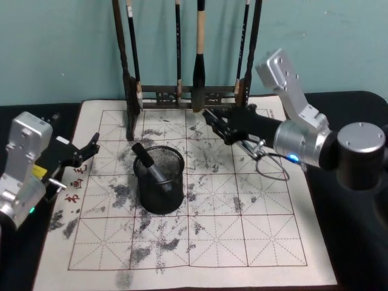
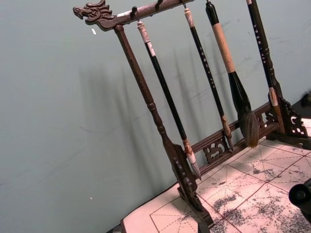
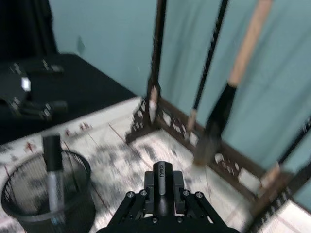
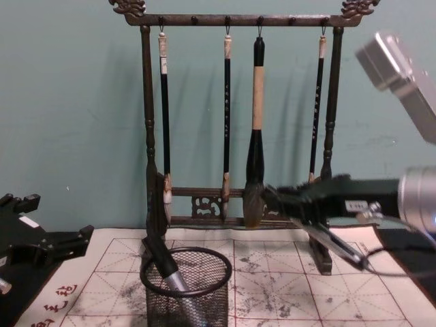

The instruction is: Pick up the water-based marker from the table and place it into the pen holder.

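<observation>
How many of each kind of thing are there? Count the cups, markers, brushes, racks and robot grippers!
Pen holder: 1
Marker: 1, standing in it
Rack: 1
Brushes: 4, hanging on it
Grippers: 2, left gripper and right gripper
Total: 9

Black mesh pen holder (image 1: 161, 195), red-gridded ink-stained table (image 1: 267, 237)

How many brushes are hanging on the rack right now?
4, all hanging from the brush rack's top bar: the leftmost brush, the second brush, the thick tan-handled brush third, and the rightmost brush beside the right post. None looks hidden.
</observation>
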